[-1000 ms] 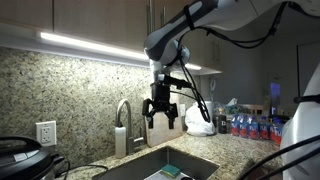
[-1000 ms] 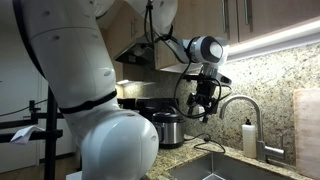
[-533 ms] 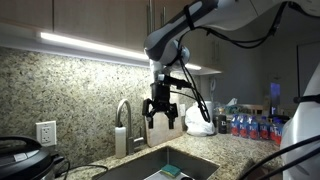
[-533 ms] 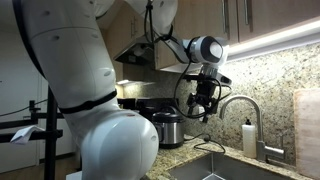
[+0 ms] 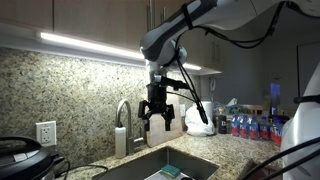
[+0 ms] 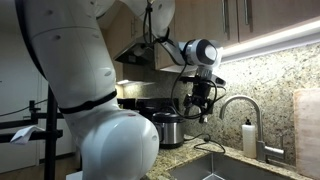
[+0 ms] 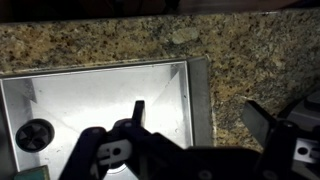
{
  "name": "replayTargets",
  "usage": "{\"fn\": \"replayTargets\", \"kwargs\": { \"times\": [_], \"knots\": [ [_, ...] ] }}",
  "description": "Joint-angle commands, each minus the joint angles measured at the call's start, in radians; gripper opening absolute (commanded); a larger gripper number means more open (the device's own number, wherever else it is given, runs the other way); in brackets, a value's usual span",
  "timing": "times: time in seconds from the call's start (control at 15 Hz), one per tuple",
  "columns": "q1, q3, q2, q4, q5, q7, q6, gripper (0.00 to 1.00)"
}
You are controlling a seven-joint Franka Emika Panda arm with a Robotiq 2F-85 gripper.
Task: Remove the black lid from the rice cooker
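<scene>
Clearance: open air surrounds the gripper above the sink. Obstacles: faucet and cutting board on the far side (both along the wall), rice cooker left.

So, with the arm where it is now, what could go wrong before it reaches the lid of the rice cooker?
1. The open tool hangs over the sink, near the faucet; a sideways move toward the wall might clip the faucet.
2. The loose cable at the wrist could catch on the faucet.
3. The black lid looks shallow, so the tool may slip on its edge.
</scene>
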Motion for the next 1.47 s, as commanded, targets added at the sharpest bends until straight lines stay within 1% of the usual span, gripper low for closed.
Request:
{"fn": "replayTargets", "kwargs": {
  "times": [0.0,0.13,0.27,0.4,0.6,0.73,0.8,0.87,0.93,1.0,1.07,1.27,1.33,1.4],
  "knots": [
    [0.044,0.076,-0.024,-0.063,0.008,0.043,0.093,1.0],
    [0.077,0.142,-0.028,-0.098,-0.016,0.096,0.183,1.0],
    [0.1,0.221,-0.016,-0.109,-0.082,0.188,0.276,1.0],
    [0.116,0.301,0.018,-0.077,-0.18,0.294,0.328,1.0],
    [0.118,0.414,0.095,0.011,-0.377,0.446,0.363,1.0],
    [0.115,0.476,0.144,0.072,-0.534,0.541,0.355,1.0],
    [0.118,0.495,0.166,0.099,-0.617,0.587,0.352,1.0],
    [0.12,0.505,0.183,0.118,-0.7,0.644,0.366,1.0],
    [0.16,0.45,0.133,0.07,-0.596,0.567,0.347,1.0],
    [0.164,0.461,0.156,0.093,-0.649,0.605,0.346,1.0],
    [0.166,0.464,0.171,0.109,-0.671,0.619,0.346,1.0],
    [0.167,0.461,0.186,0.12,-0.68,0.619,0.346,1.0],
    [0.173,0.454,0.17,0.115,-0.684,0.606,0.335,1.0],
    [0.18,0.454,0.166,0.131,-0.713,0.598,0.306,1.0]
  ]
}}
